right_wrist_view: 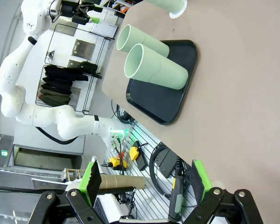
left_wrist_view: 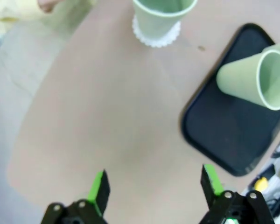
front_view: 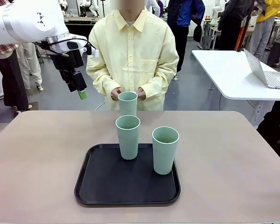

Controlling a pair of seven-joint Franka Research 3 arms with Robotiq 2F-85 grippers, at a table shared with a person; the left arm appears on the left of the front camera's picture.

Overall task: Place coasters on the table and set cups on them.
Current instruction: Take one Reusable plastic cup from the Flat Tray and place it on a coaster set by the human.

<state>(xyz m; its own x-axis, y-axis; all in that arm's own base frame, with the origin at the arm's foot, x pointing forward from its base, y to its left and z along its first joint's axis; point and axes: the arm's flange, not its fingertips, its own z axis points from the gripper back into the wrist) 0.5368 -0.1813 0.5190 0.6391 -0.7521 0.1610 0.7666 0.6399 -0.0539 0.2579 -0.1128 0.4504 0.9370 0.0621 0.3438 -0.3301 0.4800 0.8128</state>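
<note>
My left hand [left_wrist_view: 154, 183] hangs high above the far-left part of the tabletop [front_view: 42, 154]. Its fingers are spread wide with nothing between the green pads [left_wrist_view: 99, 185], only bare beige surface below them. From up here I look down on one mint-green cup [left_wrist_view: 162, 16] standing upright on a white lacy coaster [left_wrist_view: 157, 39], whose scalloped rim peeks out around the base. That pair sits on the tabletop at the far side, just beyond the black tray [left_wrist_view: 233, 140] and apart from it. In the front view the person's hands [front_view: 115, 93] are close behind that cup's rim; I cannot tell whether they touch it.

A second cup [front_view: 128, 136] stands upright on the tray near its far edge. A third cup [front_view: 165, 149] stands to the right of it and nearer to me, close by but not touching. The tray lies in the middle of the tabletop, toward my side.

My right hand [right_wrist_view: 144, 182] is spread as well and empty, held by the tabletop's edge — cables [right_wrist_view: 156, 163] and small gear show between its fingers.
</note>
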